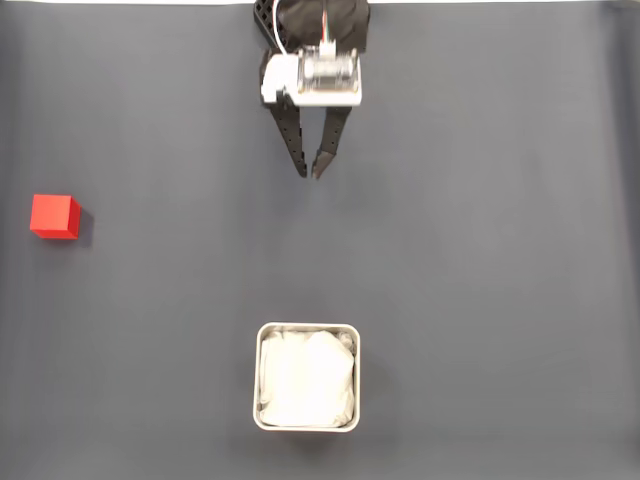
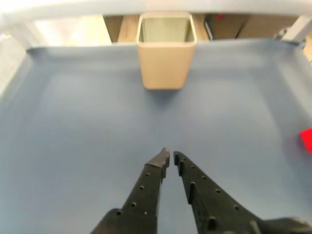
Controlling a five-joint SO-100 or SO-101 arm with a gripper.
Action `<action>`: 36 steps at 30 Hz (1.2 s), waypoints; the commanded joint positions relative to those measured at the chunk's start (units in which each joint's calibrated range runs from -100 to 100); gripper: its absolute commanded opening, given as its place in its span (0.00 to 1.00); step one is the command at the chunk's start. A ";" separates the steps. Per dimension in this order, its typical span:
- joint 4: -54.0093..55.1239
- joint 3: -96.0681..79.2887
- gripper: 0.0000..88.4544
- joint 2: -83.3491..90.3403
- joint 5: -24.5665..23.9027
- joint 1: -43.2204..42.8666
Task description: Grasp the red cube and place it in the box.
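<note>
near the top of the fixed view the gripper (image 1: 309,174) hangs over the dark mat (image 1: 480,250), its fingertips almost together with nothing between them (a narrow gap in the wrist view). the box (image 1: 306,329) sits well below it, the red cube (image 1: 54,217) far left, apart from both.
</note>
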State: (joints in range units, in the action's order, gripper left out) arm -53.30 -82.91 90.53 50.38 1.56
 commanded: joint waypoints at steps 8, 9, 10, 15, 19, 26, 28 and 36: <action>-1.94 33.73 0.01 -21.12 1.56 -0.35; -3.01 35.83 0.01 -22.77 1.71 -0.28; -3.99 37.66 0.01 -24.24 1.81 -0.14; -7.11 44.23 0.02 -29.88 2.05 1.57; -8.75 48.60 0.02 -33.43 1.90 3.27; -11.21 54.99 0.02 -39.32 1.81 7.53; -11.78 56.27 0.02 -40.88 1.76 8.88; -14.49 61.29 0.02 -45.91 0.88 13.36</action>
State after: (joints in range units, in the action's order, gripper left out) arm -67.22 -24.95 45.12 51.65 13.13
